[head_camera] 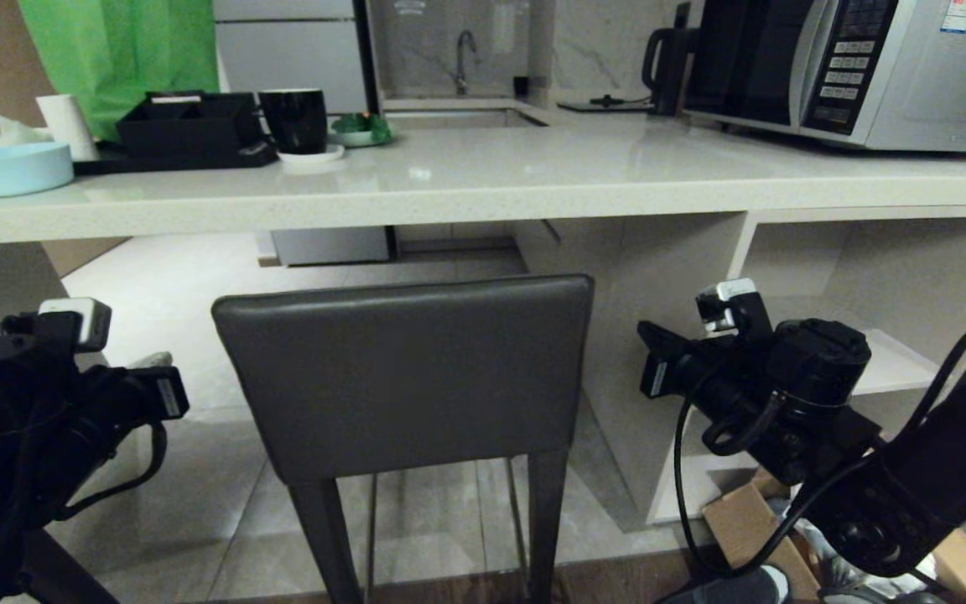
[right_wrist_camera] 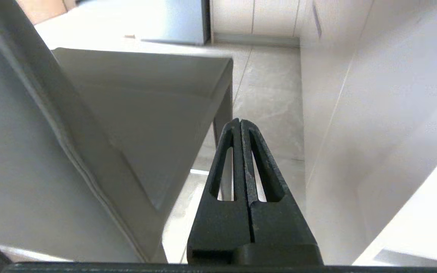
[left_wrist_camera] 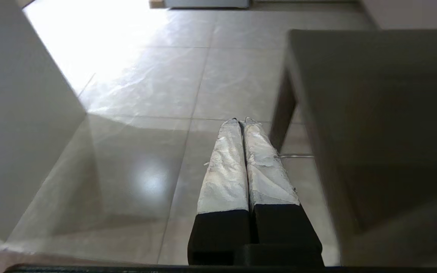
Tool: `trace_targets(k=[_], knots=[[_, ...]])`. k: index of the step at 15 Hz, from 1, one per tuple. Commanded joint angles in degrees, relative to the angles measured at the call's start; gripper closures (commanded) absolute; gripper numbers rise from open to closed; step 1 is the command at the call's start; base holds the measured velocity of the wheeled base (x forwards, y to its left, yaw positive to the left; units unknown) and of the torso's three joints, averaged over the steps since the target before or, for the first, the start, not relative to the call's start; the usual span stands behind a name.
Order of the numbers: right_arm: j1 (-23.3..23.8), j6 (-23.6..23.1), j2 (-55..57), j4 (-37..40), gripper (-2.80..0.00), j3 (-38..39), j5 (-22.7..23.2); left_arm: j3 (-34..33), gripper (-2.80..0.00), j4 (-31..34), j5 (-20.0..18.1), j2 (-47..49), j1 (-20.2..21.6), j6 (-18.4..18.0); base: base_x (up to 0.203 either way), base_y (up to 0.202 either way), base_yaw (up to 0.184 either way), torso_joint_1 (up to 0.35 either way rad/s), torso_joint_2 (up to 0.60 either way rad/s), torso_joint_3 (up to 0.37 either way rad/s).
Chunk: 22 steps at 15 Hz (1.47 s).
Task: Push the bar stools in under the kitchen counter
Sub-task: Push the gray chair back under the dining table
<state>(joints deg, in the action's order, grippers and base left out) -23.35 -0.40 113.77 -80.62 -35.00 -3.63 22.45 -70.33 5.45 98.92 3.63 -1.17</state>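
Pressed together along their whole length, tips meeting, nothing between them: the white-wrapped fingers [left_wrist_camera: 237, 167] of the left gripper [left_wrist_camera: 241, 122], hanging over pale glossy floor tiles [left_wrist_camera: 146, 94]. Just beside them, not touching, the edge of a dark grey leather bar stool [head_camera: 403, 377], with one tapered dark leg [left_wrist_camera: 283, 110] and a thin metal footrest [left_wrist_camera: 296, 156] close to the tips. On the far side of the fingers, a grey side panel [left_wrist_camera: 17, 113] of the counter.

Likewise closed tip to tip and empty: the black slotted fingers [right_wrist_camera: 226, 170] of the right gripper [right_wrist_camera: 240, 121], poised in the gap between the stool's square seat [right_wrist_camera: 146, 98] and a pale panel [right_wrist_camera: 355, 113] under the worktop, touching neither. Nearer the camera, the stool's low rectangular backrest [right_wrist_camera: 25, 159].

Seen from the head: left gripper low at the stool's left, right gripper at its right, level with the backrest, both apart from it. Stool upright, facing the open knee space, backrest below the edge of the long thick off-white stone-look kitchen counter [head_camera: 483, 193], rear legs toward the robot. White open shelves [head_camera: 885, 277] to the right. On the worktop: pale blue bowl [head_camera: 13, 168], black tray [head_camera: 189, 126], black mug [head_camera: 294, 120] close together and, well apart, silver microwave [head_camera: 852, 71].
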Motion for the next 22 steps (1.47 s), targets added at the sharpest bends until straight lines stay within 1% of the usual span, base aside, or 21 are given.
trace_targets(k=[1, 3, 4, 5, 6, 7, 8, 9, 10, 11, 12, 13, 15, 16, 17, 18, 20, 21, 22], knots=[[-0.58, -0.09, -4.93, -0.67, 0.00, 3.24, -0.33, -2.24, 0.00, -0.35, 0.13, -5.69, 0.26, 0.19, 0.000, 0.000, 0.000, 0.000, 0.00, 0.000], [-1.33, -0.64, -11.77, -0.51, 0.00, 8.18, -0.76, -5.27, 0.00, 0.22, 0.05, -13.42, -0.30, 0.26, 0.000, 0.000, 0.000, 0.000, 0.00, 0.000], [-1.74, -1.83, -15.62, -0.21, 0.00, 10.25, -1.51, -6.06, 0.00, 1.47, 0.04, -17.87, -1.08, 0.31, 0.000, 0.000, 0.000, 0.000, 0.00, 0.000], [-2.30, -3.67, -20.29, 0.53, 0.00, 11.94, -3.00, -6.33, 0.00, 4.24, 0.02, -23.47, -2.04, 0.39, 0.000, 0.000, 0.000, 0.000, 0.00, 0.000], [-2.96, -5.60, -25.46, 2.07, 0.00, 12.80, -4.88, -5.77, 0.00, 9.02, -0.01, -29.84, -3.11, 0.59, 0.000, 0.000, 0.000, 0.000, 0.00, 0.000], [-3.38, -7.30, -30.72, 4.54, 0.00, 13.05, -6.36, -4.37, 0.00, 15.32, -0.03, -35.92, -4.00, 0.98, 0.000, 0.000, 0.000, 0.000, 0.00, 0.000], [-3.62, -8.84, -36.86, 8.63, 0.00, 12.88, -7.53, -1.80, 0.00, 24.67, -0.10, -42.55, -4.86, 1.48, 0.000, 0.000, 0.000, 0.000, 0.00, 0.000], [-3.26, -10.12, -43.11, 13.99, 0.00, 12.26, -8.72, 1.85, 0.00, 37.06, -0.20, -49.26, -5.85, 2.07, 0.000, 0.000, 0.000, 0.000, 0.00, 0.000], [-1.59, -11.15, -47.87, 18.37, 0.00, 11.54, -9.88, 5.45, 0.00, 47.77, -0.25, -54.78, -6.96, 2.68, 0.000, 0.000, 0.000, 0.000, 0.00, 0.000], [1.69, -12.12, -52.11, 22.39, 0.00, 10.77, -10.86, 8.85, 0.00, 56.09, -0.20, -59.78, -7.98, 3.15, 0.000, 0.000, 0.000, 0.000, 0.00, 0.000], [4.23, -12.92, -56.47, 26.89, 0.00, 10.08, -11.50, 11.48, 0.00, 62.18, 0.01, -64.12, -8.62, 3.44, 0.000, 0.000, 0.000, 0.000, 0.00, 0.000], [5.79, -13.51, -60.47, 31.06, 0.00, 9.62, -11.82, 12.91, 0.00, 65.78, 0.42, -67.37, -8.51, 3.32, 0.000, 0.000, 0.000, 0.000, 0.00, 0.000], [10.13, -14.74, -68.81, 38.92, 0.00, 8.99, -12.21, 14.09, 0.00, 70.79, 1.35, -73.01, -5.42, 2.07, 0.000, 0.000, 0.000, 0.000, 0.00, 0.000], [11.51, -15.07, -73.08, 42.67, 0.00, 8.87, -12.29, 14.06, 0.00, 73.27, 1.33, -75.58, -4.23, 1.79, 0.000, 0.000, 0.000, 0.000, 0.00, 0.000], [12.57, -15.57, -77.50, 46.82, 0.00, 8.79, -12.29, 13.82, 0.00, 75.76, 1.13, -78.11, -3.92, 1.63, 0.000, 0.000, 0.000, 0.000, 0.00, 0.000], [13.81, -16.21, -82.54, 51.83, 0.00, 8.69, -12.26, 13.11, 0.00, 78.43, 0.34, -81.17, -4.04, 1.54, 0.000, 0.000, 0.000, 0.000, 0.00, 0.000], [16.23, -17.04, -92.80, 62.90, 0.00, 8.51, -12.22, 10.32, 0.00, 82.36, -2.73, -87.54, -3.89, 1.31, 0.000, 0.000, 0.000, 0.000, 0.00, 0.000], [18.07, -17.22, -98.05, 69.17, 0.00, 8.55, -11.93, 8.17, 0.00, 83.93, -4.38, -91.22, -3.67, 0.53, 0.000, 0.000, 0.000, 0.000, 0.00, 0.000], [19.68, -17.27, -103.72, 76.01, 0.00, 8.82, -10.80, 4.94, 0.00, 85.43, -5.72, -95.55, -3.54, -1.56, 0.000, 0.000, 0.000, 0.000, 0.00, 0.000]])
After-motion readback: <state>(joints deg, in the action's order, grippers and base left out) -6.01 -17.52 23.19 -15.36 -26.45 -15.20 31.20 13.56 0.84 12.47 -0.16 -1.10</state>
